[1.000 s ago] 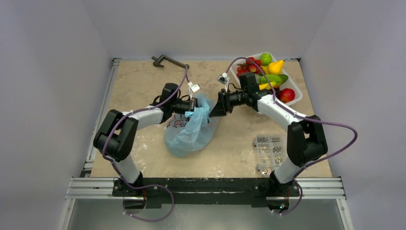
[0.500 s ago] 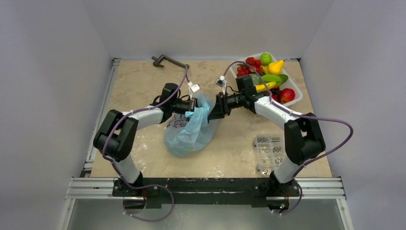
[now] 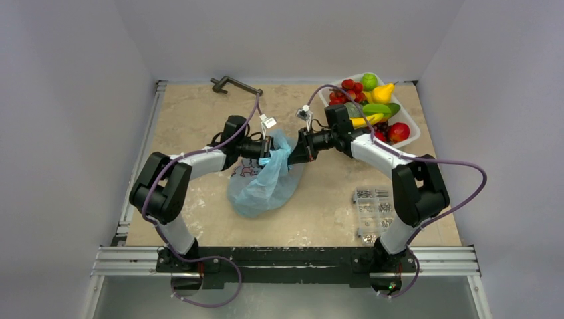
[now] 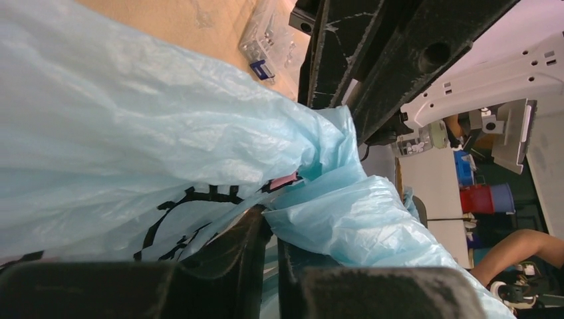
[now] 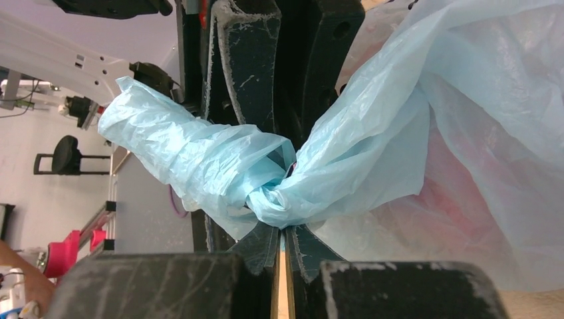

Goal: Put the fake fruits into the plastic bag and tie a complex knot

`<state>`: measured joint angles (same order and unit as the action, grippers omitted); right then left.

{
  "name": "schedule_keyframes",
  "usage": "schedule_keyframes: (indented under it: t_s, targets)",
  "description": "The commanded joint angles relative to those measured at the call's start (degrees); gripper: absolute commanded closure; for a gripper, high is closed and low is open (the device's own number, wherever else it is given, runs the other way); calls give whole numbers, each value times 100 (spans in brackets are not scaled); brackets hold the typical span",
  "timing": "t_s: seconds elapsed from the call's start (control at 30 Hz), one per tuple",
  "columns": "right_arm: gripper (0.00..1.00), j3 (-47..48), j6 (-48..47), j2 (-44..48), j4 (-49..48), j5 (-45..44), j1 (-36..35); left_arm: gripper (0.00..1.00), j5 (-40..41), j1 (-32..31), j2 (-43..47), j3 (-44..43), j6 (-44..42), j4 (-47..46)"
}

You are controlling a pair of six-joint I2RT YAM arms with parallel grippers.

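The light-blue plastic bag lies mid-table, its top drawn up between both grippers. My left gripper is shut on the bag's upper film from the left; in its wrist view the jaws stand nearly together with plastic between them. From the right, my right gripper is shut on the twisted handles, its tips pinching the bunched plastic. The fake fruits are piled in the white tray at back right.
The white tray stands at the back right corner. A clear box of screws lies near the right arm's base. A dark clamp sits at the table's back edge.
My right gripper has moved left to the bag's top and shut on the twisted handles. The left gripper has stayed in place on the bag.
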<state>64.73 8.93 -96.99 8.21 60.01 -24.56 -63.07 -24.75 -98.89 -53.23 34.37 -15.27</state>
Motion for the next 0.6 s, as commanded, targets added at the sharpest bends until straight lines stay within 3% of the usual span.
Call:
schedule_keyframes:
  t_s: [0.0,0.27,0.43,0.57]
  targets:
    - [100,236,-384,132,322,156,-27,82,-57,78,302,14,-355,32]
    - [100,254,-527,179,470,134,-12,74,11,102,642,170,-867,443]
    - [99,280,-504,174,500,233,-14,100,34,49,530,179,-428,-214]
    - [66,324,-752,197,787,323,-2,100,67,40,427,145,-230,-429]
